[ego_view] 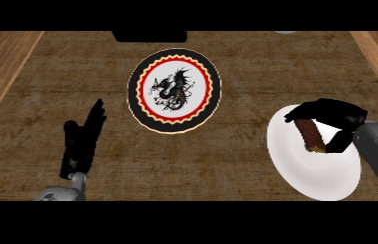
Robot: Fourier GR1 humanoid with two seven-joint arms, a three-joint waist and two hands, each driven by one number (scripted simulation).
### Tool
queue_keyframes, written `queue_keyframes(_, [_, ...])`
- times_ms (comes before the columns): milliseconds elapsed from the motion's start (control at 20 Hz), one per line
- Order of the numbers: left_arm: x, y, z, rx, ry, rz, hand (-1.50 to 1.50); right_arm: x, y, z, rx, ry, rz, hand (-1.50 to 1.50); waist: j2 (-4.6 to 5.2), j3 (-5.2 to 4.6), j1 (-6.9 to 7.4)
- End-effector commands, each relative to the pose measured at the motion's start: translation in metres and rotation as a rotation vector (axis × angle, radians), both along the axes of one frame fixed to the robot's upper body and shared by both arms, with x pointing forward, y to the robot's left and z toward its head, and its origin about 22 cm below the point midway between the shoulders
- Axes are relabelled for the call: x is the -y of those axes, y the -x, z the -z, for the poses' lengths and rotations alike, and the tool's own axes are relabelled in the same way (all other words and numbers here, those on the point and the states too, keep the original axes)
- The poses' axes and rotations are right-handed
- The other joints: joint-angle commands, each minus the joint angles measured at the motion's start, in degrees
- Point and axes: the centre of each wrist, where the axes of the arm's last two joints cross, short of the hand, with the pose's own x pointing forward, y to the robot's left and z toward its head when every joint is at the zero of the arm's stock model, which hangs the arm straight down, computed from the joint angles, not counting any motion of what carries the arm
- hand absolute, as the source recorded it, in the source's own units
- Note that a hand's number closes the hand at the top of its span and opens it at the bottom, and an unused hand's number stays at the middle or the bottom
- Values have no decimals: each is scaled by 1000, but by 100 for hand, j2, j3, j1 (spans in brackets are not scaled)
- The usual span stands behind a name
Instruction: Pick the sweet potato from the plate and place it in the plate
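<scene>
A brown sweet potato lies over the plain white plate at the right. My right hand curls round its upper end, thumb and fingers on either side. A second plate, black-rimmed with a red and yellow ring and a black dragon in its white middle, sits at the counter's centre with nothing on it. My left hand rests open at the lower left, fingers pointing up, well apart from both plates.
The brown counter has lighter wooden strips along its left and right edges. A dark block stands at the far edge behind the dragon plate. A pale object peeks in at the top right.
</scene>
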Motion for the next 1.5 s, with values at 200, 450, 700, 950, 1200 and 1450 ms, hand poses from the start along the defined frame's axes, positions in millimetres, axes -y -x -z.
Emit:
queue_keyframes(200, [-17,2,-2,-2,3,2,0,-8,0,15,84,-44,-85,150,-1,2,0])
queue_keyframes(450, [-20,18,-9,3,2,-9,0,-7,-13,-7,182,-88,-46,150,-13,2,9])
queue_keyframes(700, [0,2,-3,-6,10,28,0,-182,-32,27,160,-226,262,150,-40,-28,226])
queue_keyframes(950, [2,0,-6,-2,-11,44,0,-254,-39,5,270,-268,497,150,-119,-33,368])
queue_keyframes(1200, [17,-6,-5,1,-3,103,0,-286,-52,-47,476,-299,727,150,-38,-17,675])
queue_keyframes(1450, [22,-11,-7,-18,4,128,0,-326,-58,-117,740,-397,912,150,-68,-33,721])
